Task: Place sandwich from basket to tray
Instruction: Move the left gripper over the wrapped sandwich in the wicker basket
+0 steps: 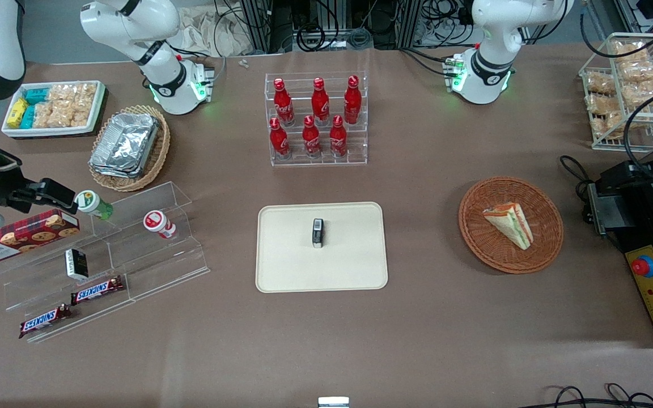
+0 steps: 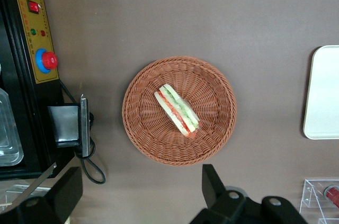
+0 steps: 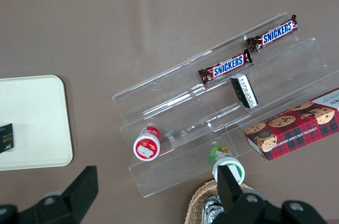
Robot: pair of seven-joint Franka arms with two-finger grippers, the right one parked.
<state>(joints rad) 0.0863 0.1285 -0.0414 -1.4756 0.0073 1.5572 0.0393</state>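
The sandwich (image 2: 177,110) lies mid-basket (image 2: 140,139) on the brown counter (image 1: 428,317), well apart from the tray (image 1: 281,272). The claw (image 2: 139,195) hovers above, fingers spread wide. A clean pick likely means descending straight and closing across the wedge's bread faces.

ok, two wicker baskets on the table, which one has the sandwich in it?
The reddish-brown round basket toward the working arm's end holds the sandwich. The tan basket holds foil containers. The gripper hovers above the reddish-brown one, fingers open.
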